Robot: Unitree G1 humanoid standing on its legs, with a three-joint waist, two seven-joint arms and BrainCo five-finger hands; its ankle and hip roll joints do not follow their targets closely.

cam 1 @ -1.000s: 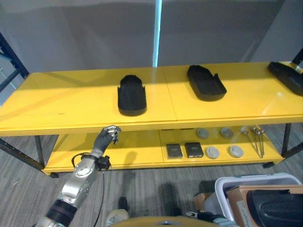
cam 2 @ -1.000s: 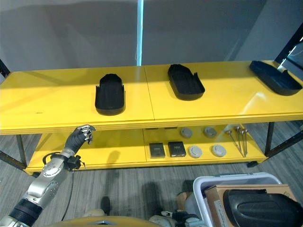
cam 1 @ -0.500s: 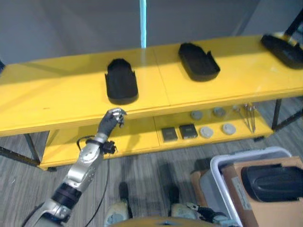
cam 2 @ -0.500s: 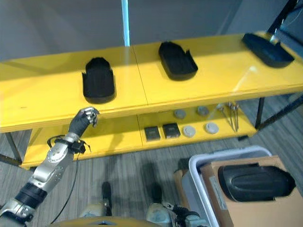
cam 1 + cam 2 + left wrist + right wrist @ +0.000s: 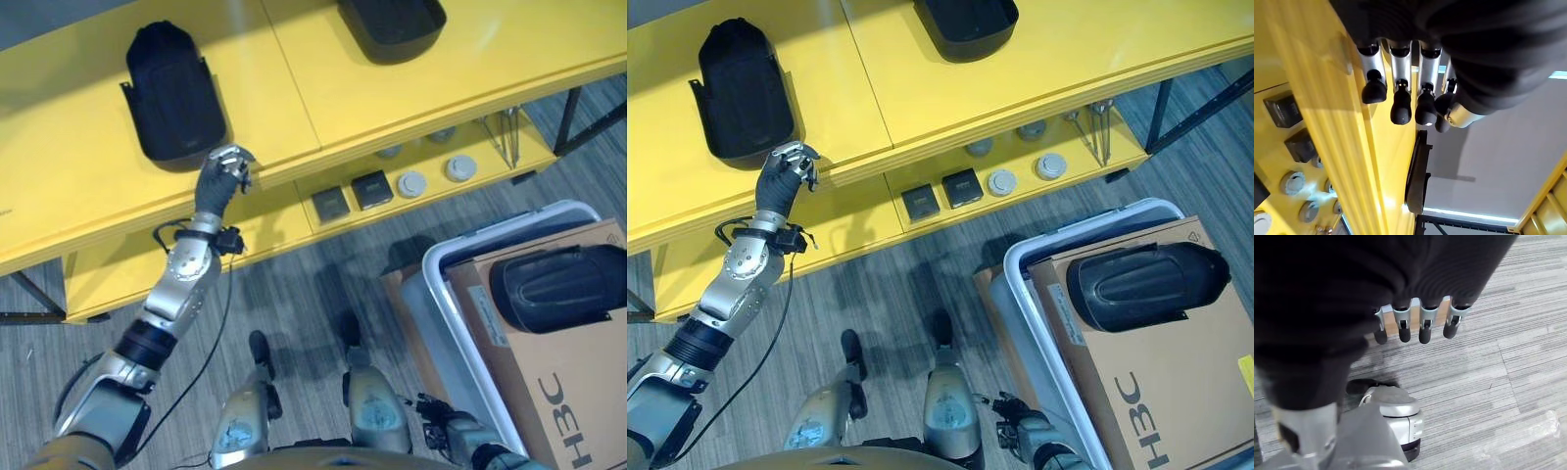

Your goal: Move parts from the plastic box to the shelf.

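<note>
A black moulded part [image 5: 171, 93] lies on the yellow shelf's top board [image 5: 294, 108], and a second black part [image 5: 392, 24] lies further right. My left hand [image 5: 223, 176] is at the board's front edge, just below the first part and apart from it. Its fingers [image 5: 1400, 103] are loosely bent and hold nothing. At the lower right stands the white plastic box [image 5: 460, 257], holding a cardboard carton [image 5: 549, 392] with another black part [image 5: 558, 284] on top. My right hand [image 5: 1425, 328] hangs over the grey floor, fingers relaxed and empty.
The lower shelf board [image 5: 274, 230] carries two small black blocks [image 5: 353, 194], several grey round discs [image 5: 431, 176] and thin metal tools [image 5: 505, 137]. A dark shelf post [image 5: 578, 117] stands at the right. Grey floor lies between the shelf and the plastic box.
The camera has tipped down and nearer, so the whole scene shifted. My left hand has moved at the same height, closer to the black part.
</note>
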